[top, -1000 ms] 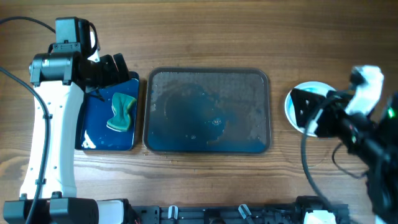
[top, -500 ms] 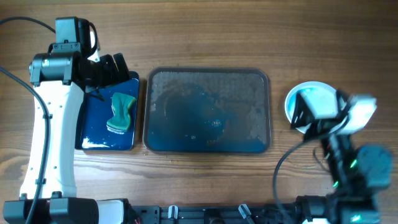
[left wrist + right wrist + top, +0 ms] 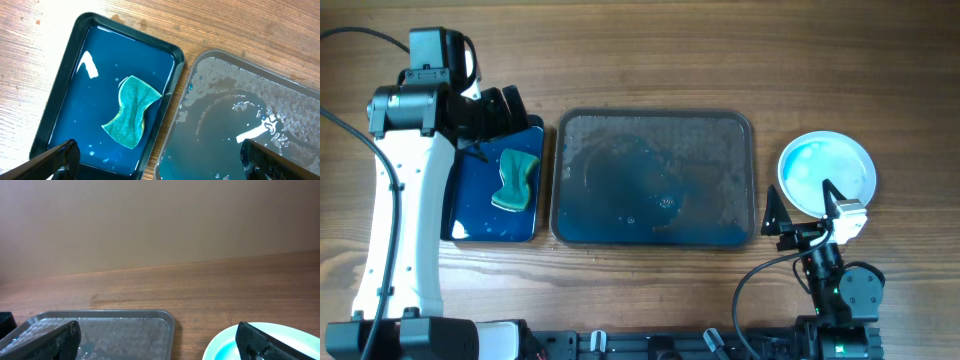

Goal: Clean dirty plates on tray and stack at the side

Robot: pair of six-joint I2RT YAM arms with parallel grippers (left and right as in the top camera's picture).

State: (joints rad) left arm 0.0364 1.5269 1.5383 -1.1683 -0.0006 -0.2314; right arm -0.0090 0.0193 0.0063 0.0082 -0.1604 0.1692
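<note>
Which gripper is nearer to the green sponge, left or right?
Left. The left gripper hovers at the far edge of the blue tray holding the sponge; the right gripper is beyond the grey tray, beside the white plate.

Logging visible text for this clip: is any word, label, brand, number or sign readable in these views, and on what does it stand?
None can be read: no text, label or number shows on the grey tray, the blue tray, the sponge, the plate, the left arm or the right arm.
</note>
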